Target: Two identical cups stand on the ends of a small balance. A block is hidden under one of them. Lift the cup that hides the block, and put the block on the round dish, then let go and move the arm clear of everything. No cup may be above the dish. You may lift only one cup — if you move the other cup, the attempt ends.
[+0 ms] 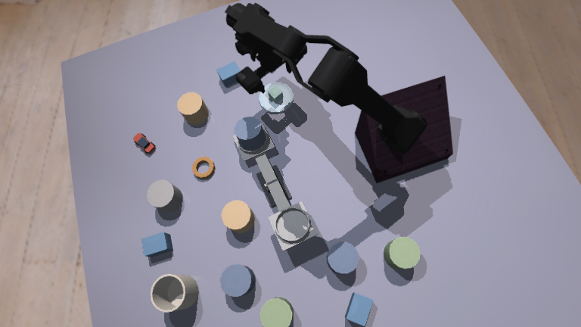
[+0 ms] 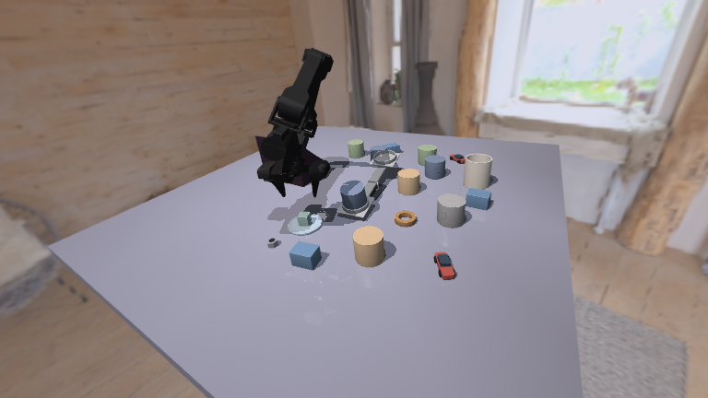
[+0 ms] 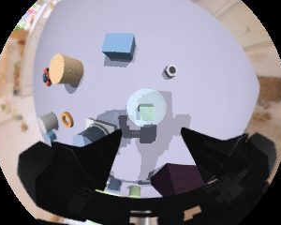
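A pale green block [image 1: 274,93] [image 2: 303,218] [image 3: 147,112] rests on the round pale dish [image 1: 265,100] [image 2: 312,228] [image 3: 140,96]. My gripper [image 2: 299,195] [image 3: 152,131] is open and empty, above the block and dish, with its fingertips apart and clear of both. One blue cup [image 1: 250,133] [image 2: 353,194] stands upside down on the balance end nearest the dish. The balance's other end [image 1: 293,224] [image 2: 384,158] shows a bare ring with no cup on it. No cup is above the dish.
Near the dish are a blue box [image 1: 228,73] [image 2: 305,255] [image 3: 119,45], a small nut [image 2: 272,242] [image 3: 170,70] and a tan cylinder [image 1: 192,108] [image 2: 368,246] [image 3: 66,69]. Blue cylinders [image 1: 343,257] [image 1: 237,280] and green cylinders [image 1: 402,253] [image 1: 276,315] stand around the bare end.
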